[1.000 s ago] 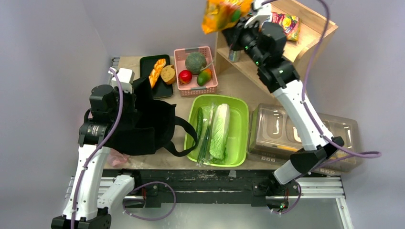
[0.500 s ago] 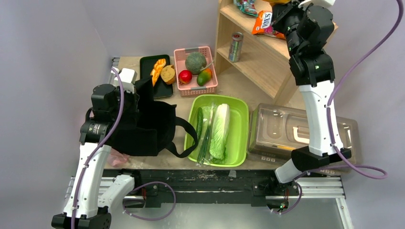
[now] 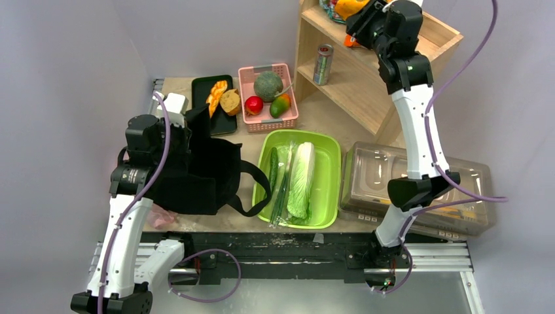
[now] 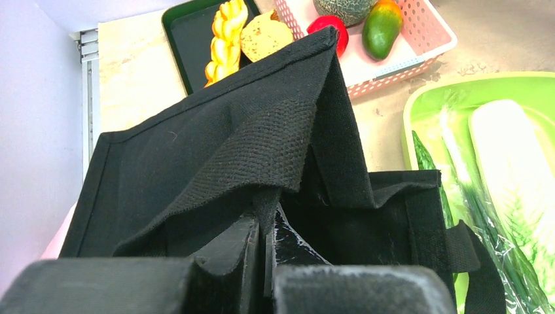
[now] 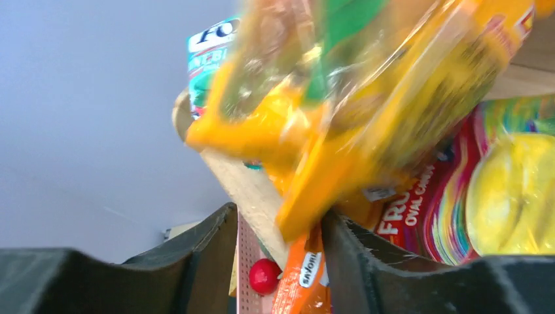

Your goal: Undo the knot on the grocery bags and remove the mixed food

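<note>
Shelf (image 3: 353, 98) packets (image 5: 366, 98) crowd right gripper (image 5: 278, 255), possibly gripped; left gripper (image 4: 265, 248) clamps black bag (image 4: 216, 157).

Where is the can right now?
In the top view, the can stands upright on the lower board of the wooden shelf, at the far side right of centre, just right of the pink basket.
</note>
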Robot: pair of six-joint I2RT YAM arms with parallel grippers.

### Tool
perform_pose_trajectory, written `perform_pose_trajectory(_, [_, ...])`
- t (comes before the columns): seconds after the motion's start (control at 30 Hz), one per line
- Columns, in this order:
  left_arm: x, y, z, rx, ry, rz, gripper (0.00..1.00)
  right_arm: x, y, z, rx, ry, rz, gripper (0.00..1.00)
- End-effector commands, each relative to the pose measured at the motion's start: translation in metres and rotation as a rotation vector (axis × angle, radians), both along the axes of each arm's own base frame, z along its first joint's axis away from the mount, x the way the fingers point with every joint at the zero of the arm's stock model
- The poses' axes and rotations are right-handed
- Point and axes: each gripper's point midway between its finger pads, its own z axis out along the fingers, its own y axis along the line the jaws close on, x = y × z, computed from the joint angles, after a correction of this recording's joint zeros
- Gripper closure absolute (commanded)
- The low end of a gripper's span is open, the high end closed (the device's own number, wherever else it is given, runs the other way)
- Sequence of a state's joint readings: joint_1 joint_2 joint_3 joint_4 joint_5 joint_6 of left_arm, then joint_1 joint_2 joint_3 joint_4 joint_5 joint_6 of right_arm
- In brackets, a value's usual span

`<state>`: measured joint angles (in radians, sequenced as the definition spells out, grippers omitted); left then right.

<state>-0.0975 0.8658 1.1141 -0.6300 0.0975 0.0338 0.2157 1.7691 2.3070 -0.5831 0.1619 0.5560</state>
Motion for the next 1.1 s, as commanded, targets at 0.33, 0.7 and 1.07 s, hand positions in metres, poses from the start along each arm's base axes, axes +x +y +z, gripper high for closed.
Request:
perform_pose_trajectory(0.33, [-0.003, 0.004, 0.010, -0.019, -0.029, 0.027, 1.00, -0.051, 0.005, 0.106, 0.012, -0.367, 0.107, 0.24])
perform_pose_trajectory(0.7, [0.012, 0.020, 0.037, 0.049, -0.067, 0.042, 1.00, -0.089, 0.072, 0.074, -0.167, -0.431, 0.510, 0.23])
perform_pose_trajectory(1.07, [0.023, 0.088, -0.016, -0.135, 0.320, 0.194, 1.00, -0.105, 0.103, 0.006, -0.280, -0.377, 0.659, 0.20])
